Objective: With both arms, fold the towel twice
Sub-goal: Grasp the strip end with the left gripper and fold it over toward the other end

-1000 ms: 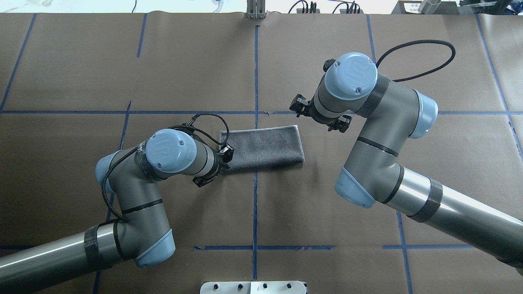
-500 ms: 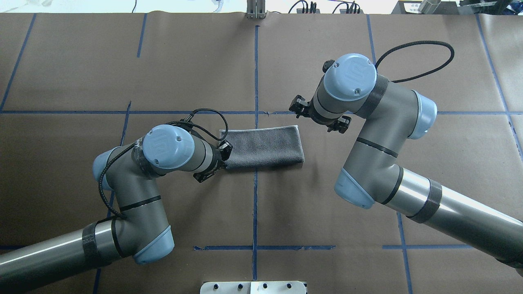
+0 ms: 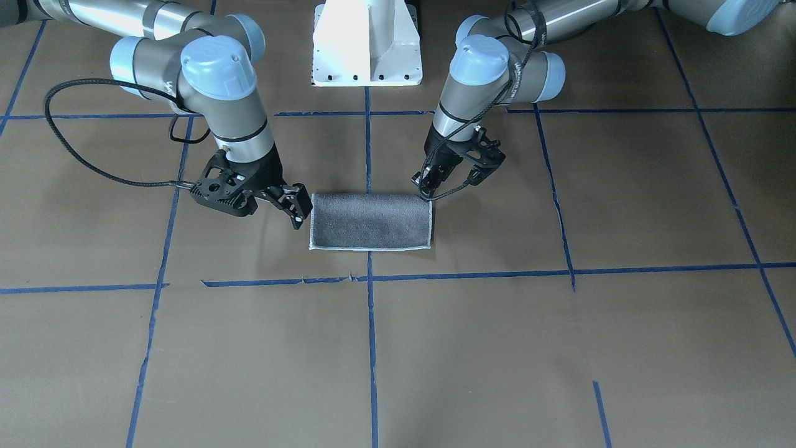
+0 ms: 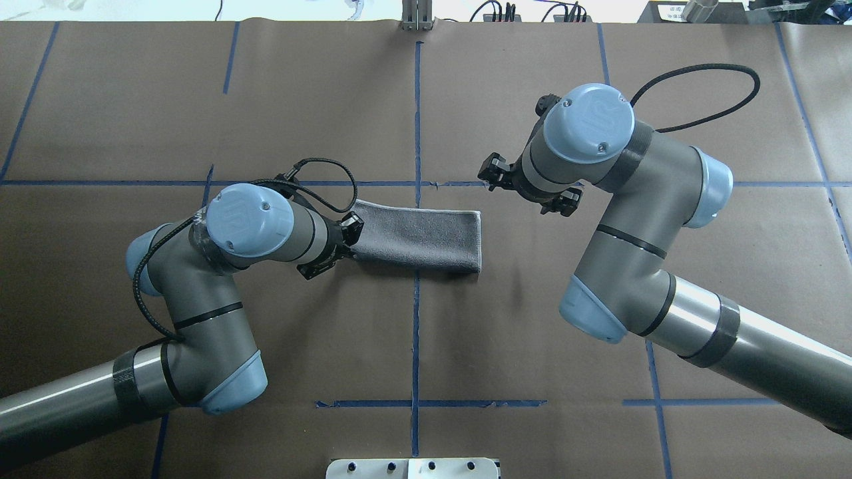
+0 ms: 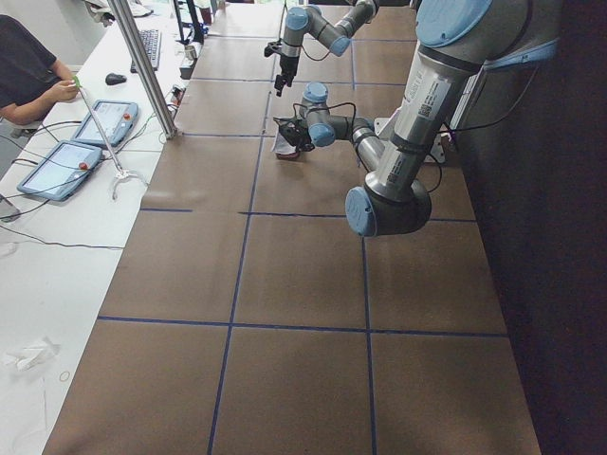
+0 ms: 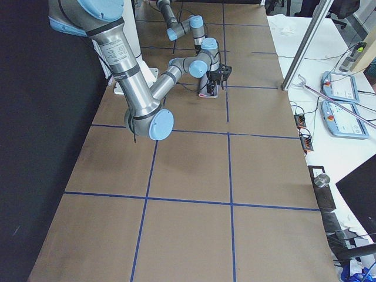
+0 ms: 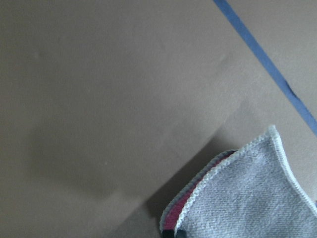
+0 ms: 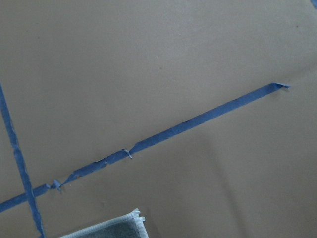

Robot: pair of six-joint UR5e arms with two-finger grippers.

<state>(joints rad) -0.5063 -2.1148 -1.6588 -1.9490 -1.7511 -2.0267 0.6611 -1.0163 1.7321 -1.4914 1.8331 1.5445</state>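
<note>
Seen from overhead, the folded towel (image 4: 426, 236) lay mid-table, grey face up. The left gripper (image 4: 339, 247) pinched its 9 o'clock end. The right gripper (image 4: 530, 188) hung open at its 2 o'clock, apart.

Brown paper desk (image 4: 532, 332), gridded with blue tape lines (image 4: 416, 100). Centre frame, the towel (image 4: 419, 231) lies as a folded grey strip, straddling the vertical line just below the horizontal one. Bottom centre, a white base plate (image 4: 413, 468) sits at the edge.

Embossed "UR" mark on blue joint caps (image 4: 590, 122)
</note>
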